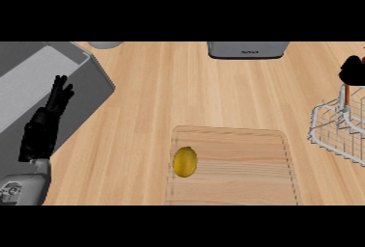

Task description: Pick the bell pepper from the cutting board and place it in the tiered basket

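A yellow bell pepper (185,161) lies on the left part of the wooden cutting board (242,178) in the lower middle of the head view. The wire tiered basket (341,132) stands at the right edge, partly cut off. My left hand (44,125) rests open at the far left with its fingers pointing up, well away from the pepper. A black shape (353,70) shows at the right edge just above the basket; it looks like part of my right hand, mostly out of frame. Nothing touches the pepper.
A grey sink or appliance (43,77) fills the upper left corner. A grey box-like appliance (248,49) sits at the counter's far edge, and a grey round object (105,45) lies left of it. Bare wooden counter (214,96) lies between board and basket.
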Action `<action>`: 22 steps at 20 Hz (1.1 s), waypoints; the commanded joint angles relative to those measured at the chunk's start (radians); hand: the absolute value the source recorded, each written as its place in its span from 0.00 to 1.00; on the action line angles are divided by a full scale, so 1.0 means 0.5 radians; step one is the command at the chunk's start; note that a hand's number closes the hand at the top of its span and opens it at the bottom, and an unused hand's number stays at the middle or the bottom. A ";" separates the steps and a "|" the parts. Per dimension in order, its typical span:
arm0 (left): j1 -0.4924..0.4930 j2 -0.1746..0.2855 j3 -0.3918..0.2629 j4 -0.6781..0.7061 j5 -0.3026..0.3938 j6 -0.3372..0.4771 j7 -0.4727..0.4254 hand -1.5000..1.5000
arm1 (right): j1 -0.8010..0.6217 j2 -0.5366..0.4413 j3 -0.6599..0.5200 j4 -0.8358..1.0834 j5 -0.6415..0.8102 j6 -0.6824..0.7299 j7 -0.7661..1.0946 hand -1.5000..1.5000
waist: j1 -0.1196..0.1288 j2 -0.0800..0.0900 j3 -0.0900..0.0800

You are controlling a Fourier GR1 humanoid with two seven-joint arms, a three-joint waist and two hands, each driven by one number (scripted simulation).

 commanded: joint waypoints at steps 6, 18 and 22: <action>0.066 -0.054 -0.017 0.031 -0.029 -0.038 0.041 0.50 | 0.223 -0.313 -0.286 0.148 -0.128 0.003 -0.372 1.00 | 0.000 0.005 -0.008; 0.067 -0.101 0.034 0.090 -0.083 -0.021 -0.054 0.50 | 0.492 -0.183 -0.507 0.297 -0.452 -0.115 -0.685 1.00 | 0.000 0.006 -0.008; 0.041 -0.085 0.049 0.059 -0.070 -0.031 0.014 0.50 | 0.473 -0.046 -0.798 0.431 -0.706 -0.131 -0.567 0.00 | -0.008 0.005 -0.007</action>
